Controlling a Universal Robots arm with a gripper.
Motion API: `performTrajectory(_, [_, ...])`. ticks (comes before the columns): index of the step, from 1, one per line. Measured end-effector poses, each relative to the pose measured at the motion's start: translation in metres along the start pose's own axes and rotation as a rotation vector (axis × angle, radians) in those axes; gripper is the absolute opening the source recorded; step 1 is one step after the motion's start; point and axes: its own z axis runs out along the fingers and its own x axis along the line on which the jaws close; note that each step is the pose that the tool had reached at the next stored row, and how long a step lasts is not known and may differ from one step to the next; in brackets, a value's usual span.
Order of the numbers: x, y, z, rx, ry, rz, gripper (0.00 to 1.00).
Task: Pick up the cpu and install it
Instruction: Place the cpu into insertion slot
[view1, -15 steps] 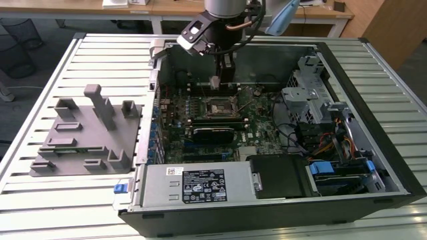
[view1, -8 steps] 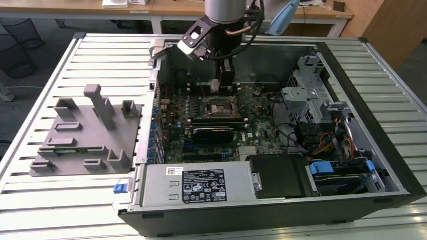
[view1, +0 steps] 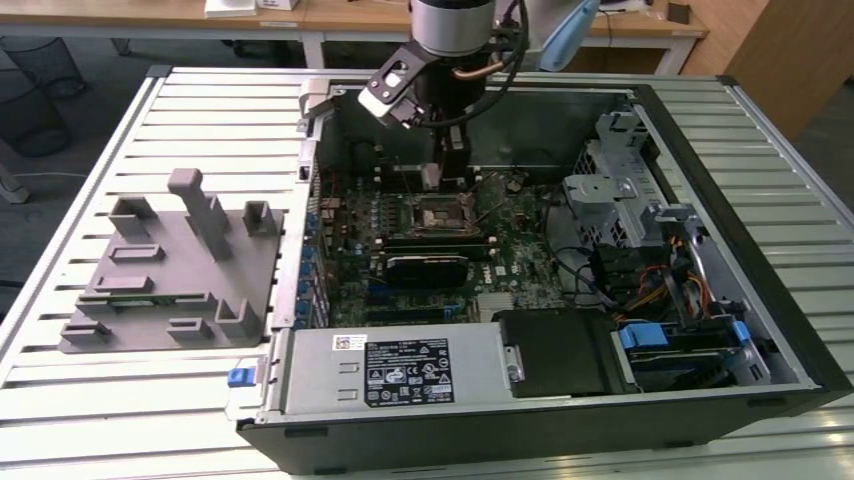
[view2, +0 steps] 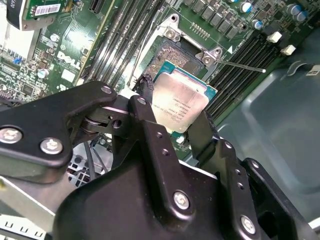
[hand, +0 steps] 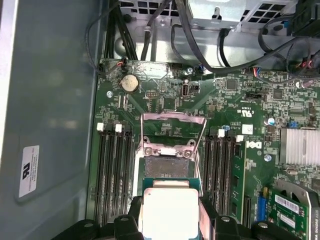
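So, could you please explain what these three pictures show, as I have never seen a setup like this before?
The exterior view looks down on a slatted table carrying an open computer case and a grey moulded holder. The robot arm reaches down into the case. The two wrist views come from cameras riding on that arm, so they look closely at the green motherboard. The black parts in them belong to the pincer, the arm's grasping part. It is shut on the cpu, a small flat silvery chip, held over the open socket, whose metal frame is flipped up.
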Motion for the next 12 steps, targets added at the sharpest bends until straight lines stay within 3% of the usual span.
performTrajectory(12, [0.0, 0.0011, 0.0122, 0.0001, -0.0003, 0.004, 0.53])
